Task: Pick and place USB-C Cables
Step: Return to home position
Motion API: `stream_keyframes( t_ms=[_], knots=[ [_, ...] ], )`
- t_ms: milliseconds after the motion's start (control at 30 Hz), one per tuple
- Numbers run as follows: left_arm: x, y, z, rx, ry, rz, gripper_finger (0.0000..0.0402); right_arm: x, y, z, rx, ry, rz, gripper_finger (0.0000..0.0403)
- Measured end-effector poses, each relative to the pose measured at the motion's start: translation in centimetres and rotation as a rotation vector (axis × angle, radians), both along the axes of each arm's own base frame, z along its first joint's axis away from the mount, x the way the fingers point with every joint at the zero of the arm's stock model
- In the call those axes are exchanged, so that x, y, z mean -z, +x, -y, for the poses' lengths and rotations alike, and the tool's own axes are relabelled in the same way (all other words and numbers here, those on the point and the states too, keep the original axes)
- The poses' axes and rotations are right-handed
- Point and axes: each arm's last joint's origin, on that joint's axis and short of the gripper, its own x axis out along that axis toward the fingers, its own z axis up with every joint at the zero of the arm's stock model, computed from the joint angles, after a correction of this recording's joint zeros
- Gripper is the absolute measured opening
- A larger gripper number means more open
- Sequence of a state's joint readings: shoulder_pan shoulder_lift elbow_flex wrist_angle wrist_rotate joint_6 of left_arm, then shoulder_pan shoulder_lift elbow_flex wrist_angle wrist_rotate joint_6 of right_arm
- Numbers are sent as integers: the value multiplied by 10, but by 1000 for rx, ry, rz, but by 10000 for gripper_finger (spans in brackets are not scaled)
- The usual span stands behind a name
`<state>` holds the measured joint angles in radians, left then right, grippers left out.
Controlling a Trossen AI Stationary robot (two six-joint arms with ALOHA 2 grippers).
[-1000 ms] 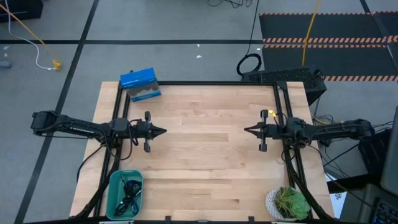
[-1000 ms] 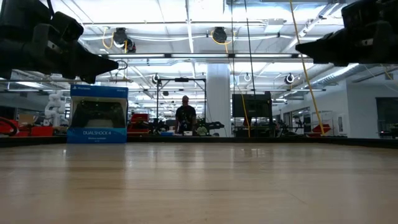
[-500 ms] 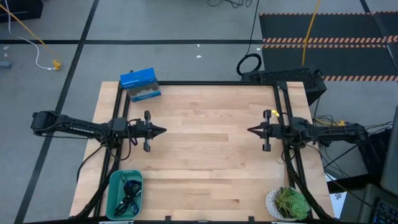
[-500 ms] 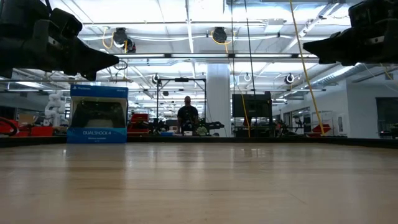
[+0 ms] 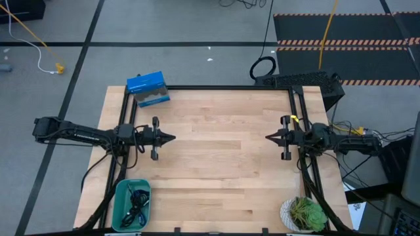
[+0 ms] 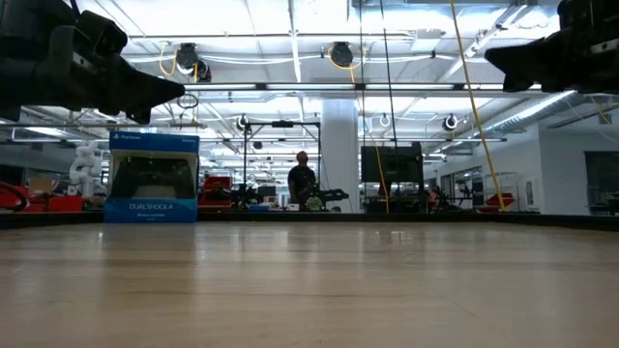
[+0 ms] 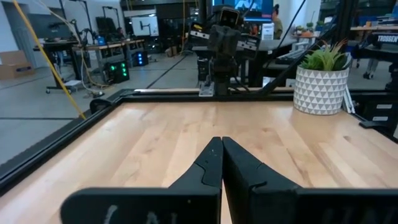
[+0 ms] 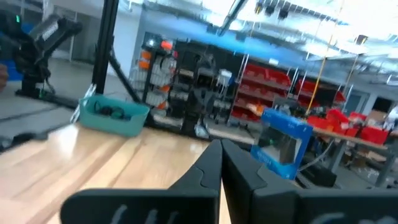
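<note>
Left tool [image 5: 173, 137] faces right tool [image 5: 267, 137], both closed, raised.

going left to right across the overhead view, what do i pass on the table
teal basket holding the USB-C Cables → left tool, shut → right tool, shut → potted plant

A large robotics lab or workshop hall is shown. A wooden counter [image 5: 216, 157] is set on a grey floor [image 5: 164, 33], near a dark mat [image 5: 341, 26] edged with hazard stripes. Beyond it, an open ceiling hung with strip lights [image 6: 290, 86], a white pillar [image 6: 339, 155], a dark screen [image 6: 391, 162] and racks of red bins [image 8: 264, 93] are seen. A person [image 6: 302, 182] is seen standing among far benches.
</note>
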<state>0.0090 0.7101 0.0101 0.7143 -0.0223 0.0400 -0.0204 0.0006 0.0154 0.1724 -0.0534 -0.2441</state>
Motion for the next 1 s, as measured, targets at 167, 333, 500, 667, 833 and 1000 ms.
stream_keyframes(
  t_ms=[167, 333, 500, 667, 833, 1000],
  knots=[
    [0, 0, 1, 7, -2, 3, 2, 2, 0, 0, 1, -7, -19, 0],
    [-3, 0, 3, 20, 3, 29, 2, 6, 1, 1, 21, -2, -60, 0],
    [-3, 0, 4, 28, 7, 34, 3, 14, 1, 2, 51, 11, -142, 0],
    [-3, 0, 4, 27, 14, 33, 4, 14, 1, 2, 51, 14, -147, 0],
    [-3, 0, 4, 27, 17, 29, 4, 15, 1, 2, 51, 9, -152, 0],
    [1, 0, 3, 22, 30, -14, 4, 15, 2, 2, 51, 8, -153, 0]
  ],
)
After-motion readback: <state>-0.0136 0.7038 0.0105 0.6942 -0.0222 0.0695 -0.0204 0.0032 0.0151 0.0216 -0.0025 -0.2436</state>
